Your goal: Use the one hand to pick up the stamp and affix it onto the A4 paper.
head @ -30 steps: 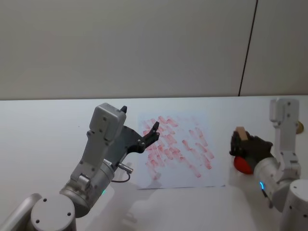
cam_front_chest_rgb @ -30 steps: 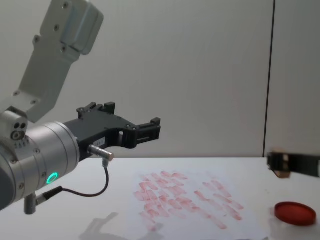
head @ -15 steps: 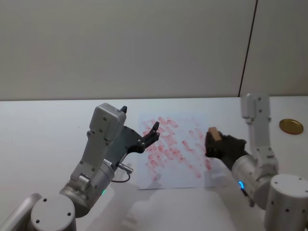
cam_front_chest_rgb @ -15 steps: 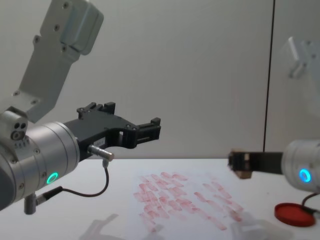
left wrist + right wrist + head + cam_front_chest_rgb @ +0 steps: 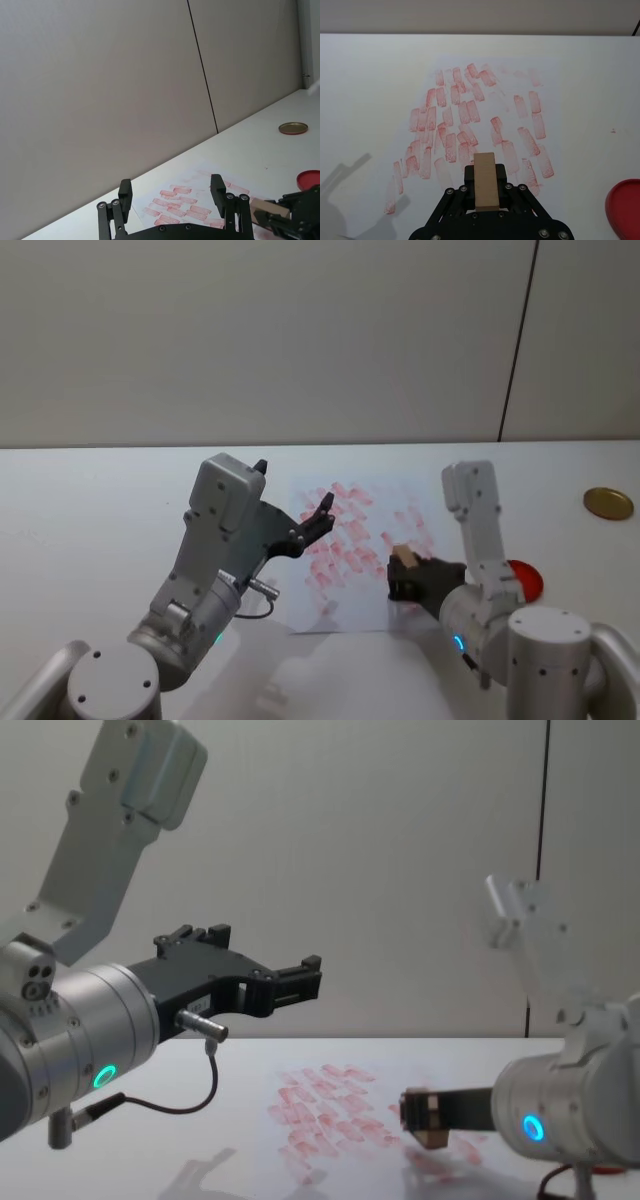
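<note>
swung across from the red dish (image 5: pixel 526 580), right gripper (image 5: pixel 404 580) hangs over the a4 paper (image 5: pixel 505 80) near its front edge, clamped on the stamp (image 5: pixel 485 181) (light, stiff wood, likely best held by its long sides). left gripper (image 5: pixel 308 524) idles beside the paper, spread apart.

The right arm (image 5: pixel 485 540) is hiding part of the red ink dish (image 5: pixel 527 580) near the table's (image 5: pixel 80 510) right edge, and the right wrist view's edge is cutting most of it off. The right gripper (image 5: pixel 400 576) is covering the stamp's (image 5: pixel 404 558) lower end and some of the A4 paper's (image 5: pixel 370 530) near edge.
</note>
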`<state>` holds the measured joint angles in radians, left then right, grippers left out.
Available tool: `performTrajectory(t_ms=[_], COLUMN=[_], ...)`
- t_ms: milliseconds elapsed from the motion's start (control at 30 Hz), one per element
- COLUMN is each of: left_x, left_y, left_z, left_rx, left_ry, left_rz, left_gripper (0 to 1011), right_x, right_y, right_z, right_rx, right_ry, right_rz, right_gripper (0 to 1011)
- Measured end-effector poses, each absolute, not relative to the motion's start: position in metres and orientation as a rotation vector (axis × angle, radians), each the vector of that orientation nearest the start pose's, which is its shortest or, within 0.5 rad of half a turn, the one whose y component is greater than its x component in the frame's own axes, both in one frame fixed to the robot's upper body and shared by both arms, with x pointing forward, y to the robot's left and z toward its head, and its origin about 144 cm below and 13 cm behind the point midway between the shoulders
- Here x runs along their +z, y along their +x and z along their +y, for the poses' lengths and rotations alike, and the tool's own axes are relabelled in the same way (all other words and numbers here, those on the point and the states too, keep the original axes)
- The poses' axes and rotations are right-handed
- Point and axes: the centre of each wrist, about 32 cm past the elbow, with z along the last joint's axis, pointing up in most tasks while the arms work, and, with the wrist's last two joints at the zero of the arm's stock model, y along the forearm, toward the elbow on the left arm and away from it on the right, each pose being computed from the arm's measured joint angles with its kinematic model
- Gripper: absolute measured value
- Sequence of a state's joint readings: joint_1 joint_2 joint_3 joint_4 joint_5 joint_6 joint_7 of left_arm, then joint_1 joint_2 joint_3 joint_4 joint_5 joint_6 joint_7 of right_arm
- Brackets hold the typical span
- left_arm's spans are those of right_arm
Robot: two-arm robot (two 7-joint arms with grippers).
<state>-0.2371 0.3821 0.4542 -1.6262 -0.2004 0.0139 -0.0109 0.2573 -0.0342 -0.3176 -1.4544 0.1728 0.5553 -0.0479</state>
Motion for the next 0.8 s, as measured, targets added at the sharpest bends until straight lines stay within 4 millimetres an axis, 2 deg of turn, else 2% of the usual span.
performTrajectory(t_ms=[800], left_x=[1.204], left_y=[0.492], left_z=[0.198], left_rx=[1.124], left_ry=[0.061], left_rz=[-0.268], left_gripper=[993], right_x=[1.184], right_y=[0.532], right_z=[-0.102], right_rx=[-1.278], right_ry=[-0.412], right_rz=[0.403], right_gripper=[220])
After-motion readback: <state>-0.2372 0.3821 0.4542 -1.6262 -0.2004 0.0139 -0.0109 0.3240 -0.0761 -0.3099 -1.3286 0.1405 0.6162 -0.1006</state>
